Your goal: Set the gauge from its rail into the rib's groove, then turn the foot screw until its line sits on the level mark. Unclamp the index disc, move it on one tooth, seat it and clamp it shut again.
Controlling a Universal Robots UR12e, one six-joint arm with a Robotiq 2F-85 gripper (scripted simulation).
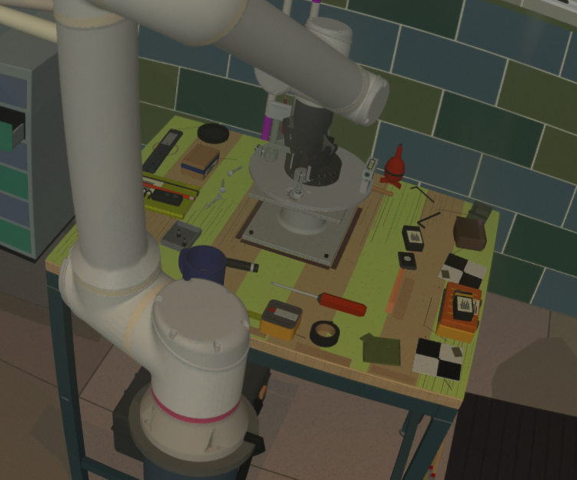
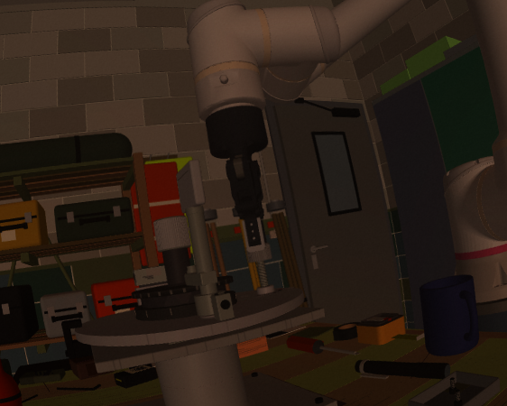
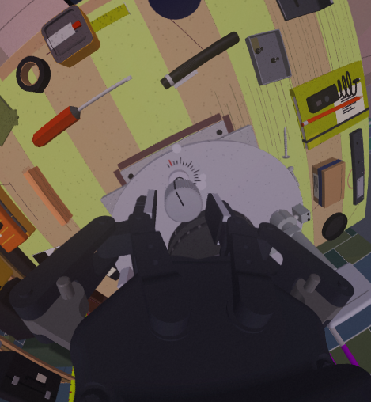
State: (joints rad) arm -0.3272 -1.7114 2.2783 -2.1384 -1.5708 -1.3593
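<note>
The dark toothed index disc (image 3: pixel 194 237) is mostly hidden behind my gripper; in the second side camera it sits on the round plate under a knurled clamp knob (image 2: pixel 172 233). The foot screw (image 3: pixel 183 200) stands near the plate's front edge, its knurled head between the fingers of my open gripper (image 3: pixel 180 205), which holds nothing. The head's dark line points toward the scale of ticks (image 3: pixel 184 165) with one red mark. The gauge post (image 2: pixel 198 252) stands upright on the plate beside the disc.
Behind the plate (image 1: pixel 307 178) is the tiled wall and a red bottle (image 1: pixel 394 166). A blue mug (image 1: pixel 203 262), a black cylinder (image 3: pixel 199 60), a red screwdriver (image 1: pixel 337 303), a tape roll (image 1: pixel 324 333) and small boxes lie on the table in front.
</note>
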